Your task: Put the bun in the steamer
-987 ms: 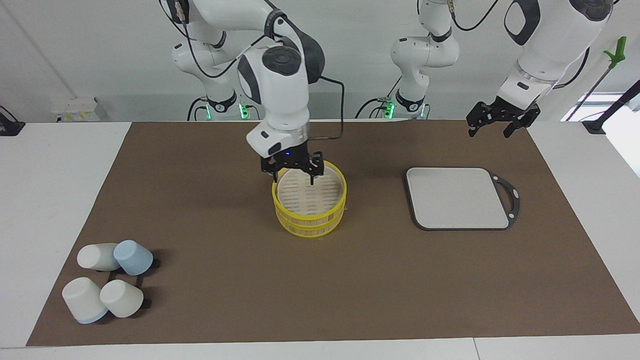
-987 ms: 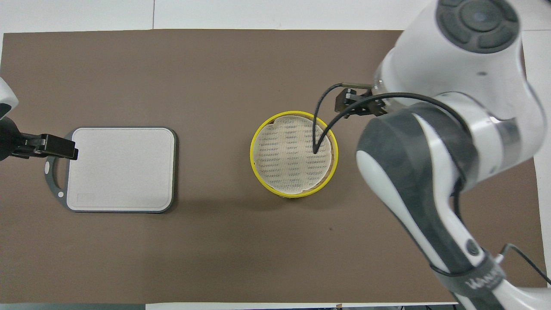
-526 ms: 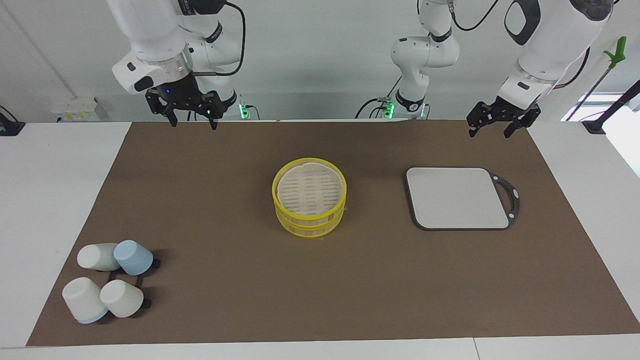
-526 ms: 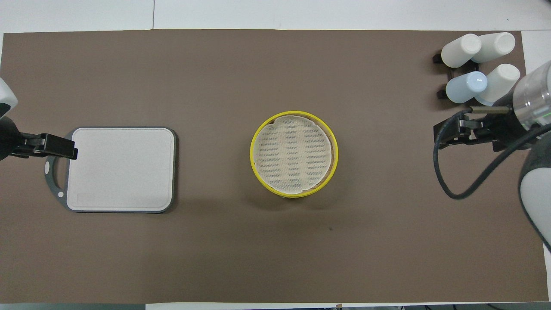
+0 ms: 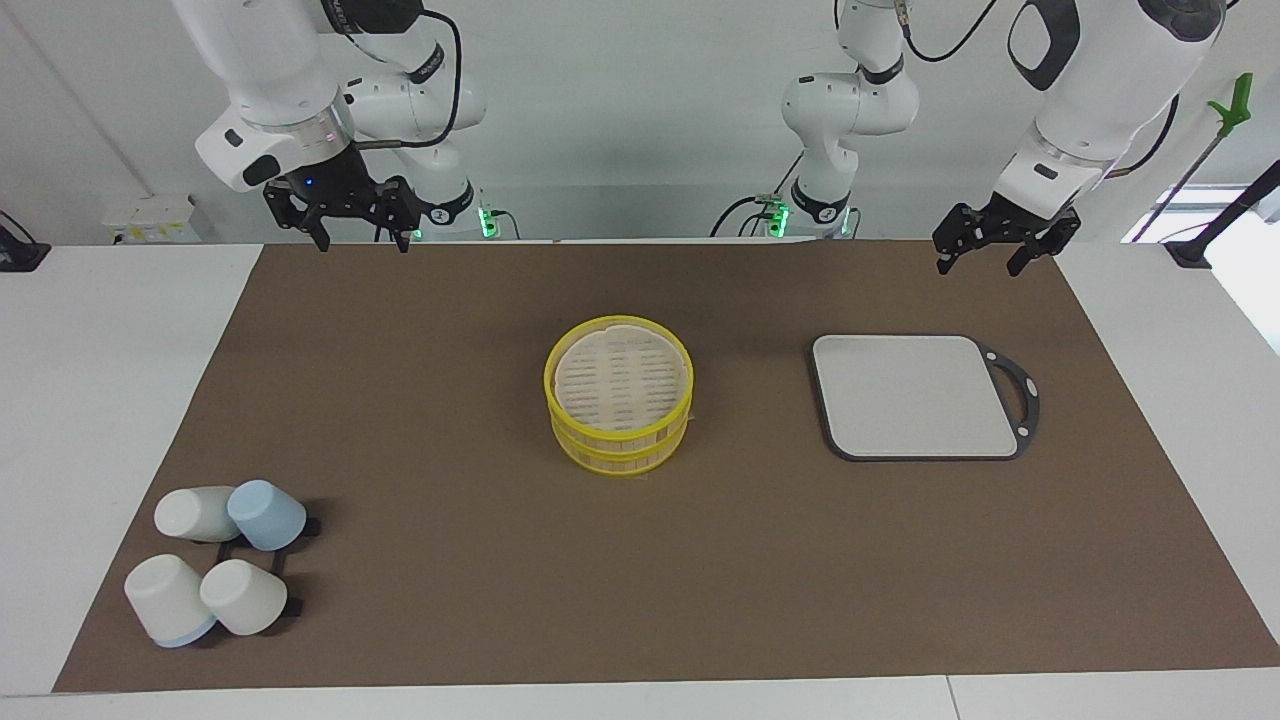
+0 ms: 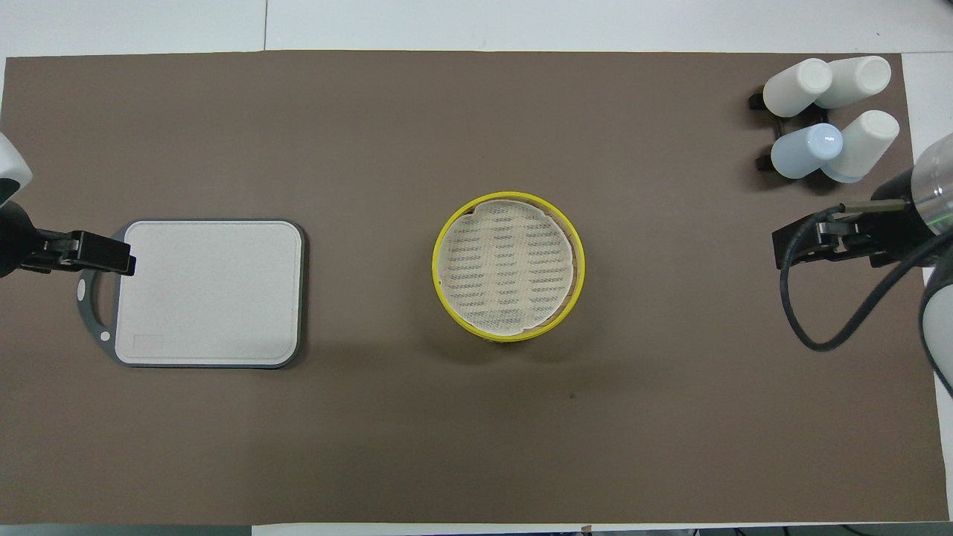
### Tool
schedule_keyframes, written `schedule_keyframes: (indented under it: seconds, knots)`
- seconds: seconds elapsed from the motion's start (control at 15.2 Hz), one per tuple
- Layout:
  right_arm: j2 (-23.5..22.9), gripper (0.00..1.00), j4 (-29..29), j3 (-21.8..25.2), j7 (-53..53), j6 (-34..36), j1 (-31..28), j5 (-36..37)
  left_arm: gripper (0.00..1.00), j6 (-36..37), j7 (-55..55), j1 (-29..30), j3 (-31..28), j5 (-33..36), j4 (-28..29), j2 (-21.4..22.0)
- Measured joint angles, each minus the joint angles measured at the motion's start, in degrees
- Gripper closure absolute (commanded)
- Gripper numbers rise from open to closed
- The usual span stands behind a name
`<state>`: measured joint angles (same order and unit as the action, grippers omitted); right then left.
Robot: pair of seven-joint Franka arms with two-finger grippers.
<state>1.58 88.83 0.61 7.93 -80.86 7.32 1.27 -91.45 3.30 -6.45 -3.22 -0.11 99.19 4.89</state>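
The brown mat (image 5: 450, 600) covers most of the table, and everything else is set on it. The grey board (image 5: 915, 395) lies flat toward the left arm's end, with its top bare. At the middle of the mat the steamer (image 5: 620, 434) is seen as 2 stacked yellow-rimmed tiers, with a pale slatted surface on top and nothing resting on it. 4 cups (image 5: 240, 595) are grouped on a black rack toward the right arm's end, farther from the robots than the steamer.

The bun cannot be found in either view: not in the steamer, not on the board, not between any fingers. Its direction from the jaws and its long axis therefore cannot be given.

The right gripper (image 5: 358, 240) is held high over the mat toward the right arm's end, with its jaws spread wide and empty. The left gripper (image 5: 978, 265) is held high over the board's handle edge, with its jaws likewise spread and empty.

The steamer lies between the 2 grippers and well apart from both. The right one is judged slightly closer.
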Motion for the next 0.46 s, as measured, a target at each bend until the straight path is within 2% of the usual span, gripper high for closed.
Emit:
schedule_keyframes:
  seconds: [0.2,0.46]
  knots:
    - [2.55,0.0,1.47,0.0,-0.05,0.0,-1.09,0.0,0.0,0.0,0.0,-0.01,0.05,0.0,0.0,0.0]
    - [3.24,0.0,2.17,-0.01,-0.05,-0.36,-1.46,0.0,0.0,0.0,0.0,-0.01,0.08,0.0,0.0,0.0]
